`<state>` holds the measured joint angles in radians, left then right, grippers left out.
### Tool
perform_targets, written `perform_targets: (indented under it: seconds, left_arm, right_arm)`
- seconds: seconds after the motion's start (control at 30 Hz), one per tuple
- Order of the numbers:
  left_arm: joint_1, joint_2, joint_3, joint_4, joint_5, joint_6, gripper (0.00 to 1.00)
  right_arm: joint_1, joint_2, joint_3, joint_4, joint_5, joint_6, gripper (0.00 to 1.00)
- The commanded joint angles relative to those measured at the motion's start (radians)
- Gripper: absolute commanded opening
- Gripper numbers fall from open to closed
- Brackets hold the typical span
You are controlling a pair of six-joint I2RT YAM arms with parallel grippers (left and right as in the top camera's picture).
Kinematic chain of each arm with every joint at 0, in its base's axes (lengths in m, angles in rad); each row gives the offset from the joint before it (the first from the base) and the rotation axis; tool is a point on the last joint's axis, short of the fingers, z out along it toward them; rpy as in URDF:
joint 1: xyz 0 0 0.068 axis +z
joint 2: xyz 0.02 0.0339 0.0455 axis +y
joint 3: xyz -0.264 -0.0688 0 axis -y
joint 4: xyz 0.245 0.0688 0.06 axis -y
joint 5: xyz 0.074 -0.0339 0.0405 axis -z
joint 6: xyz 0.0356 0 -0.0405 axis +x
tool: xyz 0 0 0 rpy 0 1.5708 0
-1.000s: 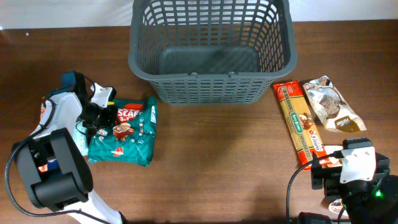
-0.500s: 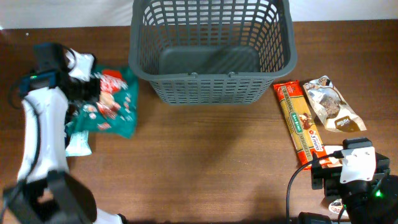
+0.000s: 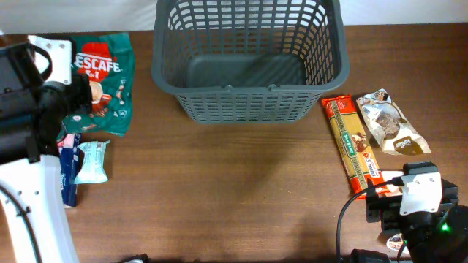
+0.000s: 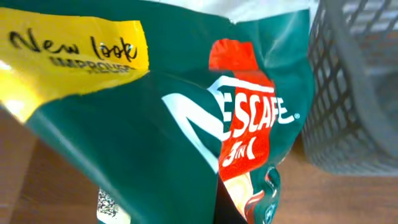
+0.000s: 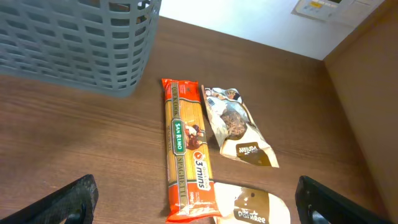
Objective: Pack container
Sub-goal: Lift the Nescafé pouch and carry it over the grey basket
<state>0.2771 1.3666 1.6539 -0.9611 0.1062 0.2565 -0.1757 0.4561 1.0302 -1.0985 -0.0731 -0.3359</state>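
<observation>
At the far edge of the desk (image 3: 241, 190), in the middle, stands the container (image 3: 248, 104), a big dark grey basket with slotted walls, upright and open to the top. To the left of it my left gripper (image 3: 79, 95) is closed on a green Nescafe bag (image 3: 102, 73). The bag is near the left wall of the container, not touching it. In my left wrist view the bag fills nearly everything, so there I cannot see my own fingers.

On the desk on the near side of the bag lie a pale teal packet (image 3: 93, 161) and a blue packet (image 3: 69, 172) touching its left side.

To the right of the container lie a long orange spaghetti pack (image 3: 352, 146) and, just beside it, a brown snack pouch (image 3: 391, 123). My right gripper (image 5: 196, 190) is near the spaghetti pack's near end, the jaws spread wide and holding nothing. A second brown-and-white pouch (image 5: 249, 208) lies just beside that end.
</observation>
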Motion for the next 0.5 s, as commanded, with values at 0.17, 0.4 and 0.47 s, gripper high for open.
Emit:
perform_targets:
  seconds: [0.17,0.4,0.47]
  left_arm:
    - [0.001,-0.127,0.132,0.077,-0.044,-0.043,0.02]
    - [0.001,-0.175,0.138,0.167,0.080,-0.083,0.02]
    - [0.001,-0.171,0.138,0.211,0.130,-0.104,0.02]
  right_arm:
    - [0.006,-0.004,0.000,0.003,-0.013,0.012,0.99]
    - [0.006,-0.004,0.000,0.003,-0.013,0.012,0.99]
    - [0.006,-0.004,0.000,0.002,-0.013,0.012,0.99]
